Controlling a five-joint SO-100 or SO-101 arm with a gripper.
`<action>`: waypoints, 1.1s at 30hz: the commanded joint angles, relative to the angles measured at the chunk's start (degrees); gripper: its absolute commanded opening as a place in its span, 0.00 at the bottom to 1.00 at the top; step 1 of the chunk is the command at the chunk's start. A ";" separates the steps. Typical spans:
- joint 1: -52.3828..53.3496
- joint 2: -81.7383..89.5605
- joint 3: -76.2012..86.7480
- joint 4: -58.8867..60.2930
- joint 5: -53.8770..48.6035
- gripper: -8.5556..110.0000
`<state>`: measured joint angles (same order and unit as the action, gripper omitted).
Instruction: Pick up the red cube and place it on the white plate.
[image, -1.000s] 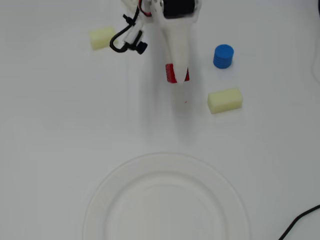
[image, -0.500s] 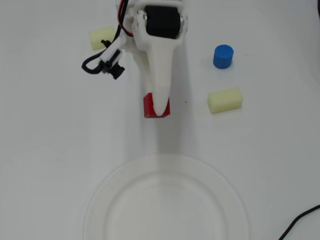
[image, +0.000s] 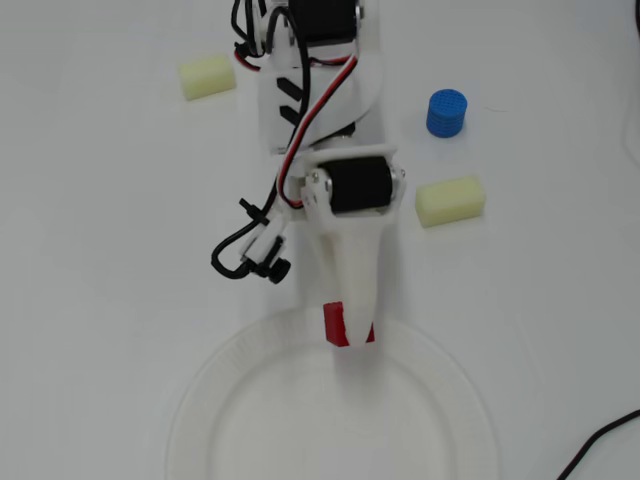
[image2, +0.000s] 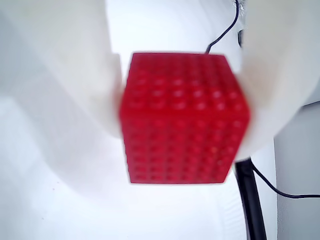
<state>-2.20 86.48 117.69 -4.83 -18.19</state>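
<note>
White table (image: 90, 300), gripper (image: 350, 335) pinching red cube (image: 335, 324) over white plate (image: 200, 400) rim, no readable writing

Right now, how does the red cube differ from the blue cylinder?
The red cube is red with flat faces; the blue cylinder is blue and round. The cube is clamped in the gripper at the white plate's rim; the cylinder stands free on the table, untouched beside the arm. Both are small, similar in size.
</note>
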 joint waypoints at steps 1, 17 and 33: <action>0.70 -0.70 -0.62 -1.23 0.70 0.07; 2.37 8.53 -3.43 14.50 -0.09 0.24; 2.81 55.55 6.94 52.12 14.24 0.37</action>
<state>1.32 125.77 120.41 39.02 -5.54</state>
